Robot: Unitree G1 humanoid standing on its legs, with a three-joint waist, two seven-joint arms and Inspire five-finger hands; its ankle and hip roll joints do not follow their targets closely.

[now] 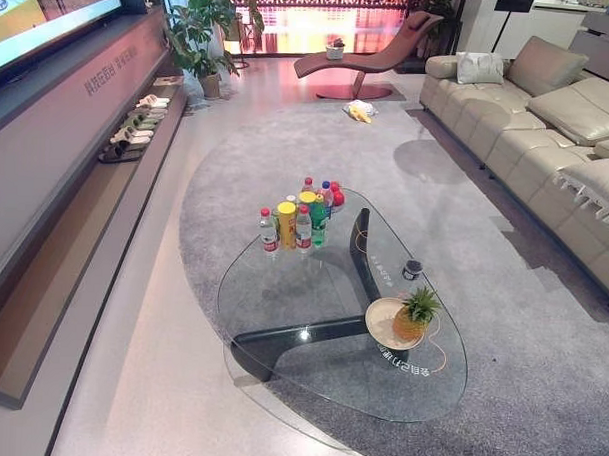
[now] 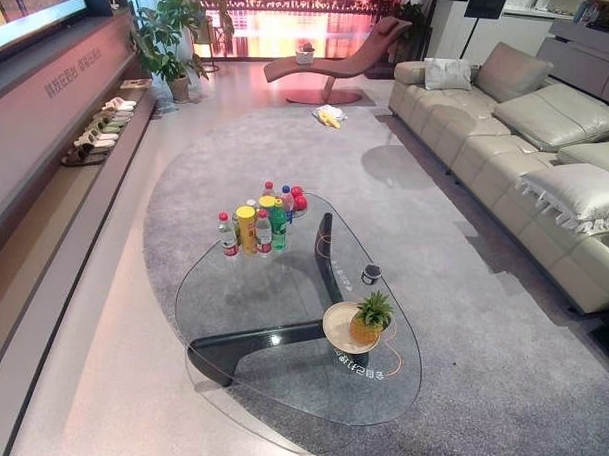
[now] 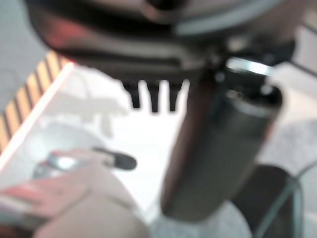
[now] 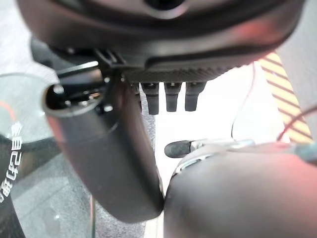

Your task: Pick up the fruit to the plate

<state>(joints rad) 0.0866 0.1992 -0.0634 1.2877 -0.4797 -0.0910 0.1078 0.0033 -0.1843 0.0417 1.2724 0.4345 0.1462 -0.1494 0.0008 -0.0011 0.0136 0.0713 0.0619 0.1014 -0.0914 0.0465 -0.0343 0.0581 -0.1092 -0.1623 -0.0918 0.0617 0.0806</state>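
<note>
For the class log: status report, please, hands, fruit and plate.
Left hand and right hand open, holding nothing. Spiky-topped yellow pineapple on round cream plate, glass coffee table. Bottle cluster apart, not blocking.

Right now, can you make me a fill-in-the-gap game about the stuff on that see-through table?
1. The pineapple stands on a round ____ near the table's edge.
2. The table has a top made of ____, so its dark base shows through.
3. The bottles stand in a group at the table's ____ end, away from the pineapple.
4. A small dark cup stands between the bottles and the ____.

Missing words: plate; glass; far; pineapple
</note>
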